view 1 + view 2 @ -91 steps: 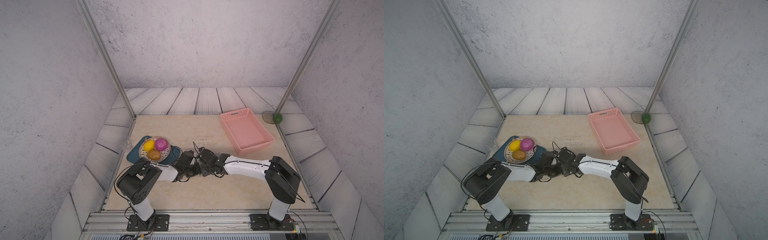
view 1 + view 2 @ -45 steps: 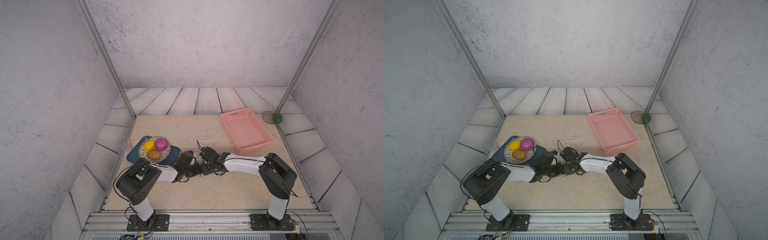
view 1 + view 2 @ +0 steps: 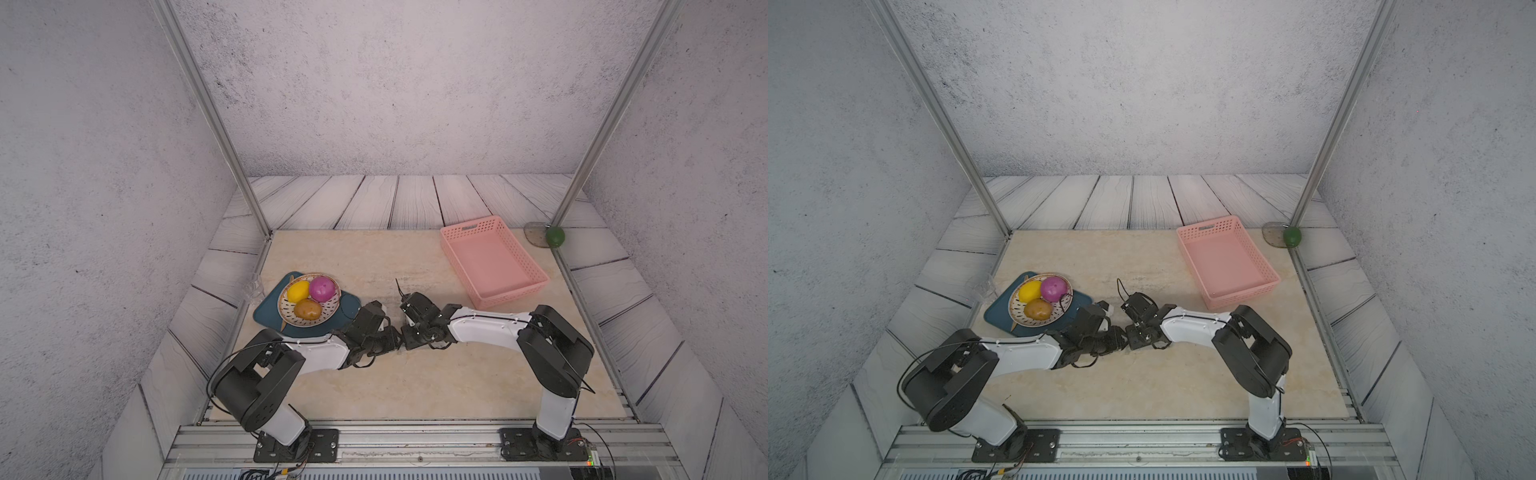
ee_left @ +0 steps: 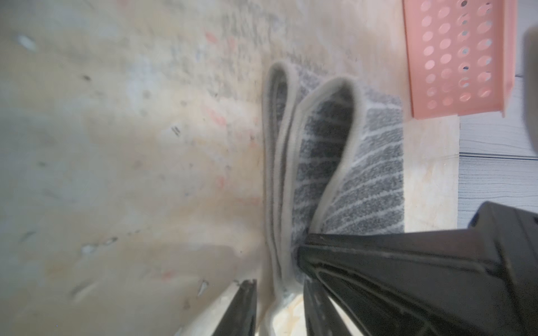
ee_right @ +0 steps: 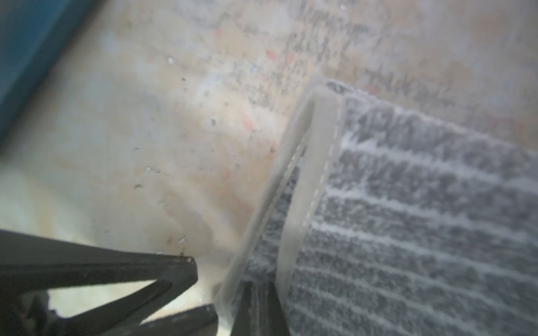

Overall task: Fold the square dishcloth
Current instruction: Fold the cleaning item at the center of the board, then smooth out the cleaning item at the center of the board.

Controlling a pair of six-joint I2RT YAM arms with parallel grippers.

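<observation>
Now the right gripper [image 5: 257, 293] is pinching the square dishcloth [image 5: 422, 232] at its pale edge. Its two fingers are pressing together w/ fuzzy grey cloth btwn them. The left gripper [image 4: 279, 291] is standing just beside it, tip to tip. Its fingers [image 4: 246, 302] are sitting apart. A folded bit of the cloth's edge is running btwn them w/ a small gap on each side, so it does not look like it is squeezing.

The cloth is lying on the table [image 3: 415, 386] near the middle, grey w/ thin white stripes. In the left wrist view one edge is lifting up & curling over in two loops. In both top views the grippers are covering the cloth, so I cannot pick it out there.

Both arms are reaching low & inward. The left arm [image 3: 320, 353] is stretching from the near left and the right arm [image 3: 486, 328] from the near right. Their white forearms are lying almost flat over the table & meeting in the middle.

Farther out, a pink basket [image 3: 536, 286] is sitting behind the right arm, apart from the cloth. A teal mat [image 3: 266, 313] w/ a bowl [image 3: 330, 309] of three fruits is sitting behind the left arm.
</observation>
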